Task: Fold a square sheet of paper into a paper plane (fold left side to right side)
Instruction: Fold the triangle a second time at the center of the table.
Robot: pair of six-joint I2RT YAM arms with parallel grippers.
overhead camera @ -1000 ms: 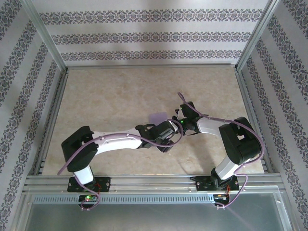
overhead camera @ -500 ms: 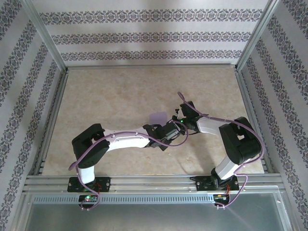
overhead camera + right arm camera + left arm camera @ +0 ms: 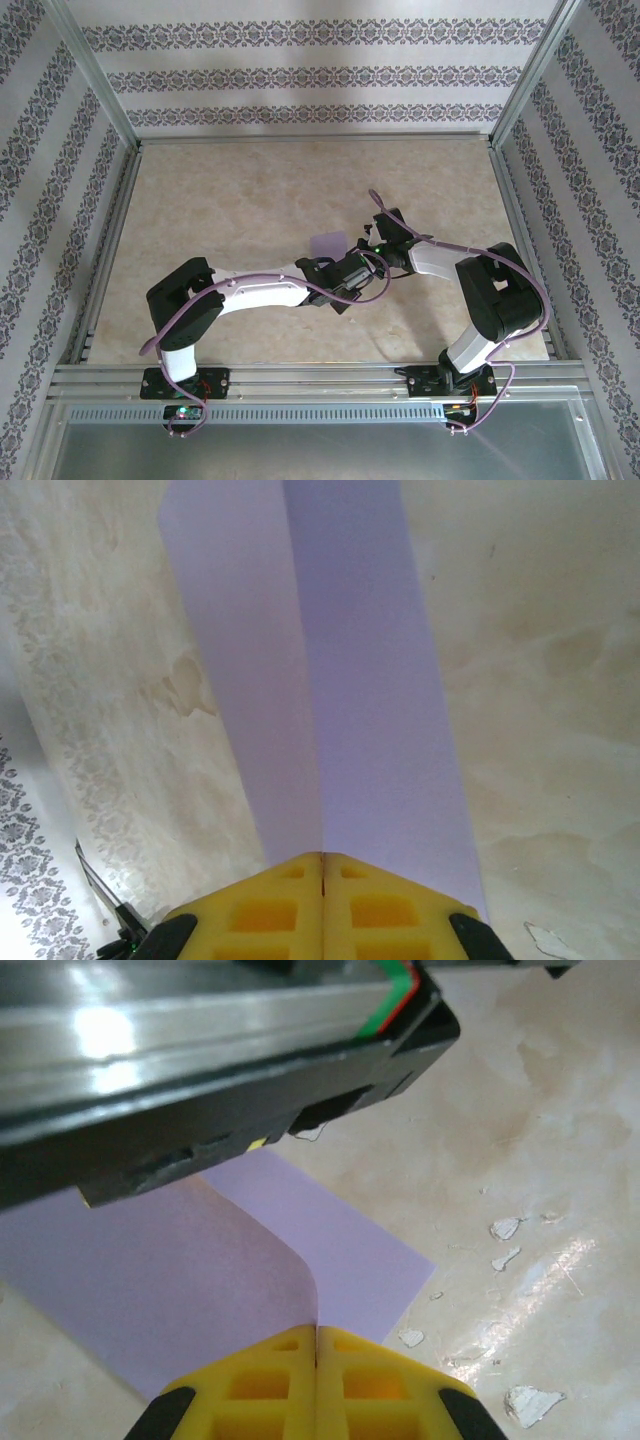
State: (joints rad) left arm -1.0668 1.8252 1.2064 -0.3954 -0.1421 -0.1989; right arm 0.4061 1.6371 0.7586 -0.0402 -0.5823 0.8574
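The square sheet of paper is lavender and lies mid-table, just left of where both arms meet. My left gripper reaches in from the near left, and my right gripper from the right. In the left wrist view the yellow fingers are shut on a lifted edge of the sheet, which curls up from the table into the left gripper. The right wrist view has my right gripper shut on the sheet, which runs away from it as two long panels meeting along a centre line.
The right arm's black and silver body hangs close above the paper in the left wrist view. White chipped spots mark the beige tabletop. Aluminium rails and patterned walls enclose the table.
The left arm has reached down slightly toward the paper, and its gripper has closed on the lifted edge. The right arm has hardly moved.
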